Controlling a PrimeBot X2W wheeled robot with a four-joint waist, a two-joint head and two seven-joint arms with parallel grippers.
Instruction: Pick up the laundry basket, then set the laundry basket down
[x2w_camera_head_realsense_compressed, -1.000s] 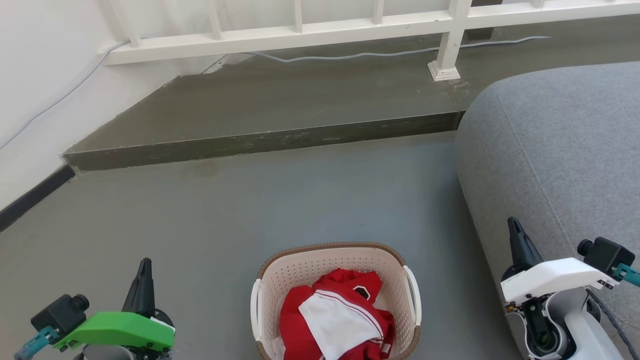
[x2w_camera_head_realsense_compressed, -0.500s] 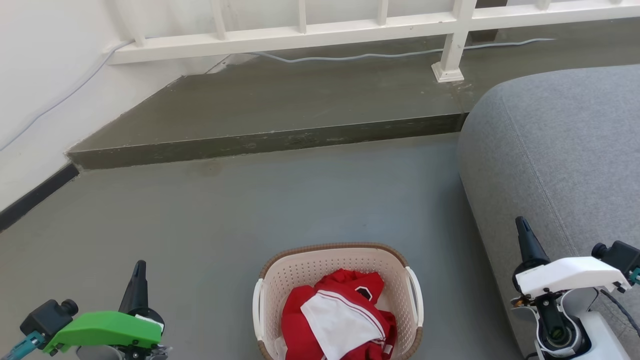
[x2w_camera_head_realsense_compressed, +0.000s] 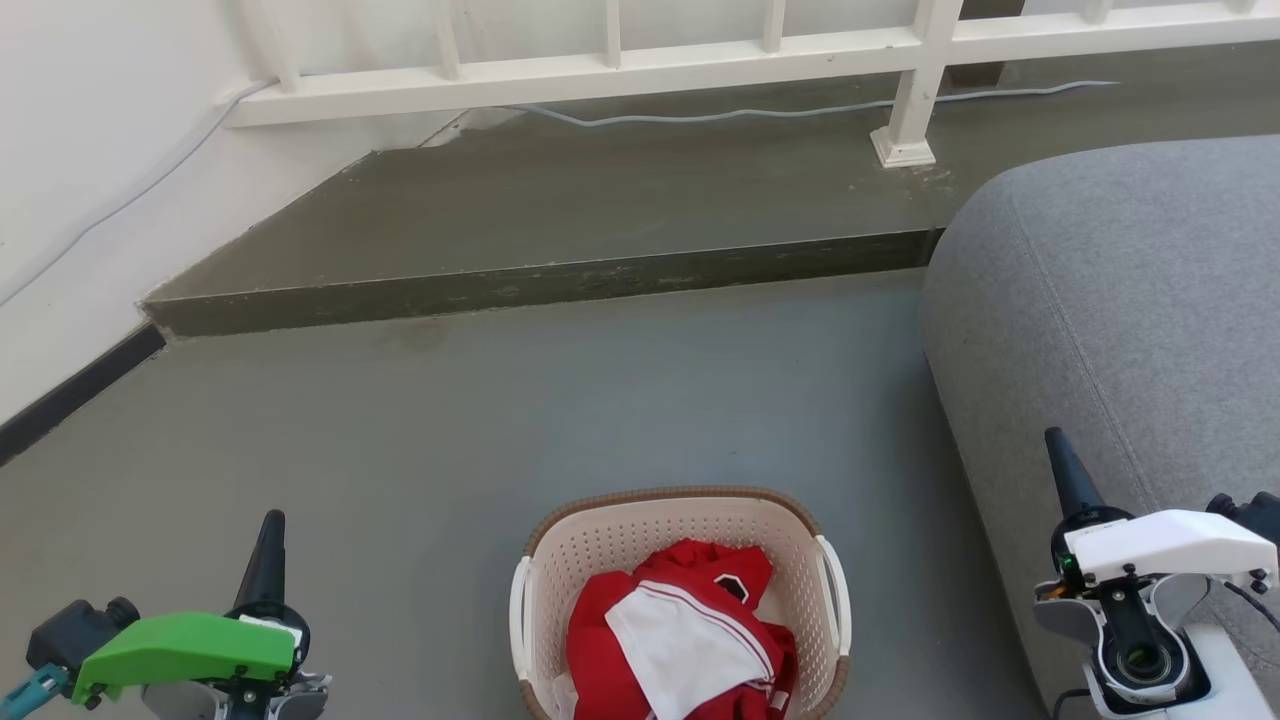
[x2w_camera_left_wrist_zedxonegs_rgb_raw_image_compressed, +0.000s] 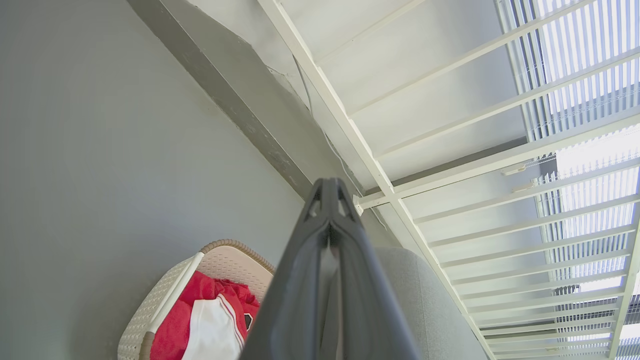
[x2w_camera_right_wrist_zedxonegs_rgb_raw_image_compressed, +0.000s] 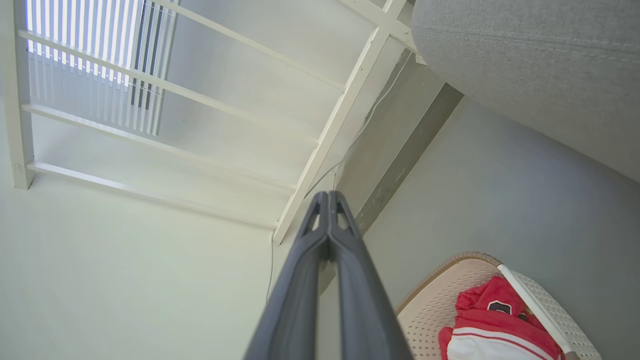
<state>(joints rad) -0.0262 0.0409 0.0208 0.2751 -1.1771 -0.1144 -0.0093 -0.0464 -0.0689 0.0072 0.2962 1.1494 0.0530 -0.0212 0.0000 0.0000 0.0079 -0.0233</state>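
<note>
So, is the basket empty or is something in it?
Not empty. The basket holds crumpled red and white clothing that covers most of its bottom. Whether it is one piece or several, I cannot tell.

Wide open over the floor (x2w_camera_head_realsense_compressed: 400, 430) left of the laundry basket (x2w_camera_head_realsense_compressed: 620, 545); hemmed at right by the sofa (x2w_camera_head_realsense_compressed: 1120, 300), ahead by a step (x2w_camera_head_realsense_compressed: 540, 285).

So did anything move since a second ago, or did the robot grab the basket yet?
The left gripper slid outward to the left and the right gripper outward to the right, away from the laundry basket. The head view shifted slightly too. Nothing was grabbed or let go. The basket stays on the floor with the red and white clothes inside, and the fingers stay shut.
</note>
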